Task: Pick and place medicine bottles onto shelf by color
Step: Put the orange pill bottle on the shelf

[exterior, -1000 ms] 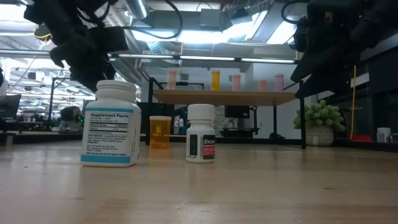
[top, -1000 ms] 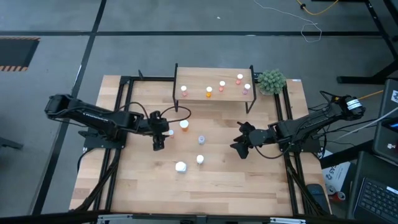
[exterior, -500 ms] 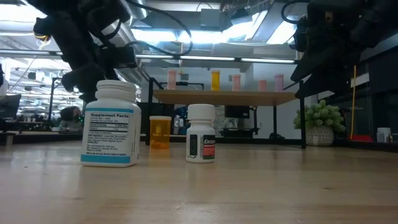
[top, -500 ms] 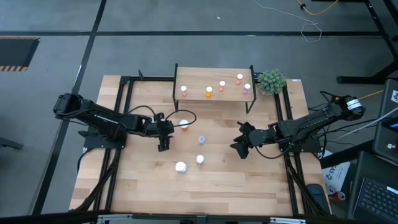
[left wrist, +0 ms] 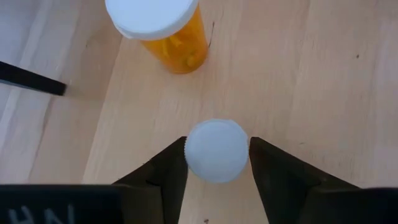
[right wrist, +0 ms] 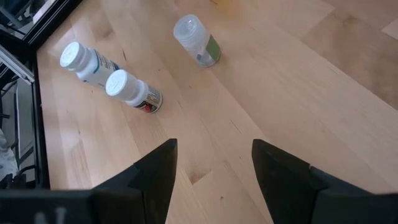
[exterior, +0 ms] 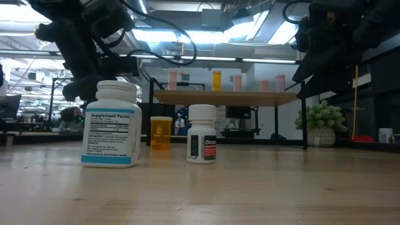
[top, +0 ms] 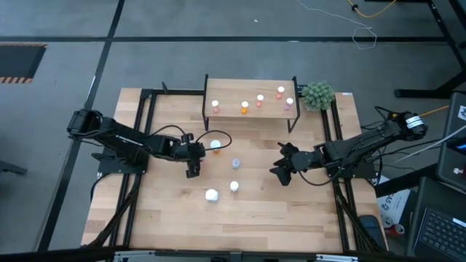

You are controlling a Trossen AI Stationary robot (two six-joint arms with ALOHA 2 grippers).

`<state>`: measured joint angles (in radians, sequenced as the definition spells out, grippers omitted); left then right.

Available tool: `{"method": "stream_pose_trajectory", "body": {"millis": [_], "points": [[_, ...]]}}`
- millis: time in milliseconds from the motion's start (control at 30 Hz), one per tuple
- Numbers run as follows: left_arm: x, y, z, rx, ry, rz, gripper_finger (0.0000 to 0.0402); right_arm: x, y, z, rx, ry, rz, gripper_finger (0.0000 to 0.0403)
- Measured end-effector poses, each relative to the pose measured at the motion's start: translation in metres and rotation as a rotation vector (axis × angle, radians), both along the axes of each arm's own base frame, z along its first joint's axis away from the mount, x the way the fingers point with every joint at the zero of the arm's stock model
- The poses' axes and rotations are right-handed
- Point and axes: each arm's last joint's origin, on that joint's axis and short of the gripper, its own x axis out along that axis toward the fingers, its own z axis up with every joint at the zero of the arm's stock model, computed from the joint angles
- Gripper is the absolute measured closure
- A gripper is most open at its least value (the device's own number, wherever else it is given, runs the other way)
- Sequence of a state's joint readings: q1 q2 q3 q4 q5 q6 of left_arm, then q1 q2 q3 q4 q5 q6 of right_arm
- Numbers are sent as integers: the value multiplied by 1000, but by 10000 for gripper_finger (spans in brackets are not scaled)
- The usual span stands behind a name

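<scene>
My left gripper [top: 193, 161] is closing on a small white-capped bottle [left wrist: 217, 150], left of an orange bottle [top: 215, 145] that stands upright on the table and also shows in the left wrist view [left wrist: 163, 31]. My right gripper [top: 280, 173] is open and empty at the table's right. A clear-capped bottle [top: 236, 164], a small white bottle [top: 234, 187] and a larger white bottle [top: 211, 195] stand on the table between the two grippers. The shelf [top: 251, 93] at the far edge carries several small pink and orange bottles [top: 245, 108]. My left gripper has the small bottle between its two open fingers at the white cap [left wrist: 193, 155], one finger on each side. The fingers come from above, pointing down. The cap hides the bottle's body, so I cannot tell whether it stands on the table.
A green plant [top: 318, 94] stands right of the shelf. Black frame rails [top: 142, 131] run along the table's left and right sides. In the low view the large white bottle [exterior: 111, 125] and the small white one [exterior: 202, 134] stand nearest the camera.
My left gripper has gone down toward the table top. My right arm has kept still.
</scene>
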<state>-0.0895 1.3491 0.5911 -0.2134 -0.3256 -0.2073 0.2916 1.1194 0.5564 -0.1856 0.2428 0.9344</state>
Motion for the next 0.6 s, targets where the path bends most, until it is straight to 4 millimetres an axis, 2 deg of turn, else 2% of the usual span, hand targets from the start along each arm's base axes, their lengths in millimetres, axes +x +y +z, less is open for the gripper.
{"method": "stream_pose_trajectory", "body": {"millis": [267, 367, 533, 600], "points": [[0, 0, 0, -4, -1, 2, 323, 0, 0, 0, 0, 0, 0, 192], [0, 0, 5, -39, -18, 38, 330, 0, 0, 0, 0, 0, 0, 192], [4, -2, 41, -105, -73, 44, 330, 0, 0, 0, 0, 0, 1, 192], [4, -2, 61, -106, -77, 43, 329, 0, 0, 0, -1, 0, 1, 192]]}}
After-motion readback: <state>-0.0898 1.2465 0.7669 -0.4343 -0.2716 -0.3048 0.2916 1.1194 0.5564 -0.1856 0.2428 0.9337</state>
